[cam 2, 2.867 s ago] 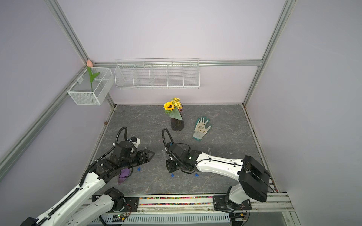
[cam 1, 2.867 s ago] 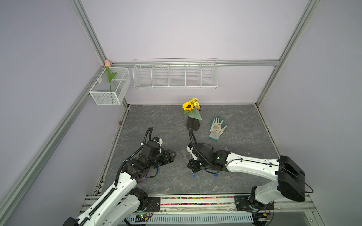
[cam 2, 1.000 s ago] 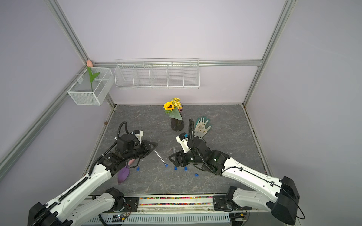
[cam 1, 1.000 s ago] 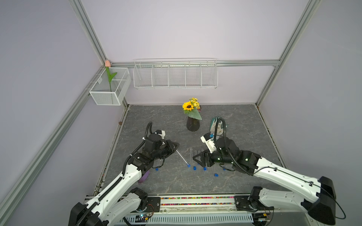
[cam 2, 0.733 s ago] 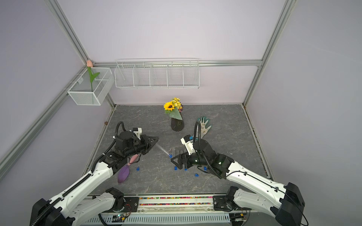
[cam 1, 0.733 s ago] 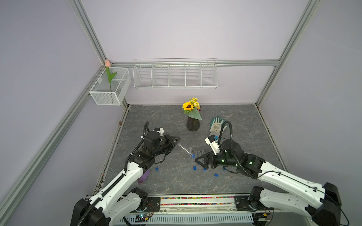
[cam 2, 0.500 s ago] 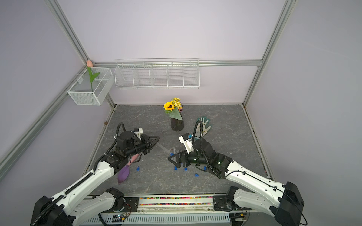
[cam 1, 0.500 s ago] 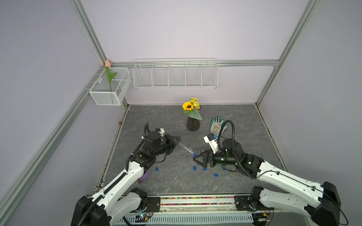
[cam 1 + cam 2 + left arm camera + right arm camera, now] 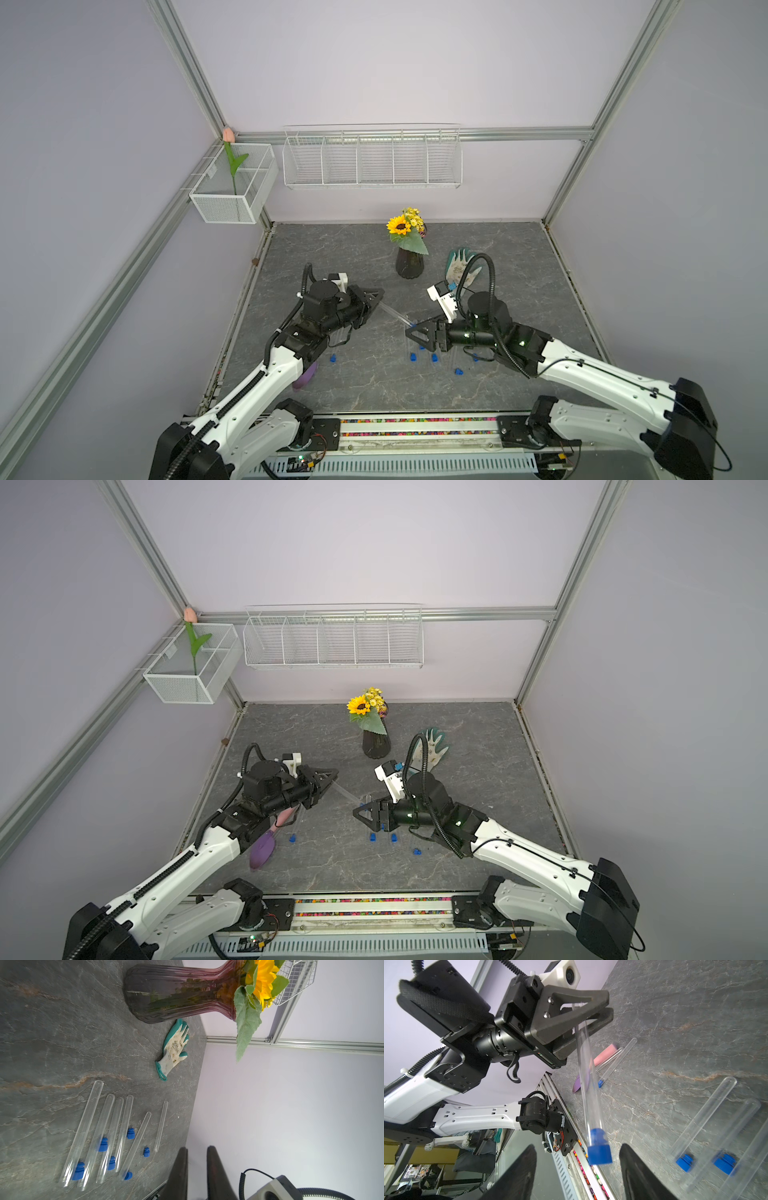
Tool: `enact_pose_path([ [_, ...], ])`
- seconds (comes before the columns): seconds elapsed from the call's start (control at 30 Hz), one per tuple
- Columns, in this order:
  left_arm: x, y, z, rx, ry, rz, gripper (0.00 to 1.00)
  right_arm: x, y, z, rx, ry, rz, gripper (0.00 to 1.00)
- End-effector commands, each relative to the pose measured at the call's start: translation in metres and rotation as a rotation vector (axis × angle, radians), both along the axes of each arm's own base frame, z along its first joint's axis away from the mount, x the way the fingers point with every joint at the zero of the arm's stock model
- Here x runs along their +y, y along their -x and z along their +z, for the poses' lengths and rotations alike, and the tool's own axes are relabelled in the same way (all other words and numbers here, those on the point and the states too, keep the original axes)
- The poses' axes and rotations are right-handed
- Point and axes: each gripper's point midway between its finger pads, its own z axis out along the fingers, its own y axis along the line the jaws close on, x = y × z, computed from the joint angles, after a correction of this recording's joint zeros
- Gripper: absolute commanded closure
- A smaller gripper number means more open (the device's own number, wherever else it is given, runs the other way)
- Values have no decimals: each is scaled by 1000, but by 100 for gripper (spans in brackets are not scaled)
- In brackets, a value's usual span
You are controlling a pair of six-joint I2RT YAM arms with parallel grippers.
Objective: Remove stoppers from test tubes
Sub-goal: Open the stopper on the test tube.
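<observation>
Your left gripper point(image 9: 610, 1008) clamps a test tube point(image 9: 588, 1084). Your right gripper point(image 9: 577, 1147) gapes around its stopper point(image 9: 599, 1152), not touching; loose tubes point(image 9: 704, 1115) lie beneath.

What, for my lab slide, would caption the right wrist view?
Left gripper holds a test tube while the open right gripper brackets its blue stopper, not yet gripping.

Left fingers point(image 9: 566, 1015) pinched tight, right fingers point(image 9: 633, 1167) spread apart, the two sets about a tube's length apart, raised.
</observation>
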Motion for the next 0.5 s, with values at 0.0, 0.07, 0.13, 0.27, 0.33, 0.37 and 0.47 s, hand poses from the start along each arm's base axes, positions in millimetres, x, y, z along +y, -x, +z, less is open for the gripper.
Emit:
enact_pose_path([
  [0.0, 1, 0, 5, -12, 31, 5, 100, 3, -2, 11, -16, -36, 6, 44],
  [0.07, 1, 0, 6, -11, 33, 5, 100, 2, -1, 10, -14, -34, 7, 48],
  [0.13, 1, 0, 6, -12, 33, 6, 100, 3, -1, 10, -12, -35, 8, 52],
  [0.27, 1, 0, 6, -10, 33, 7, 100, 2, -1, 9, -12, -36, 4, 57],
  [0.33, 1, 0, 5, -9, 32, 7, 100, 2, -1, 9, -12, -35, 4, 59],
  [0.37, 1, 0, 6, -9, 33, 7, 100, 2, -1, 9, -10, -35, 5, 60],
  [0.47, 1, 0, 6, -9, 35, 7, 100, 2, -1, 7, -5, -33, 6, 63],
])
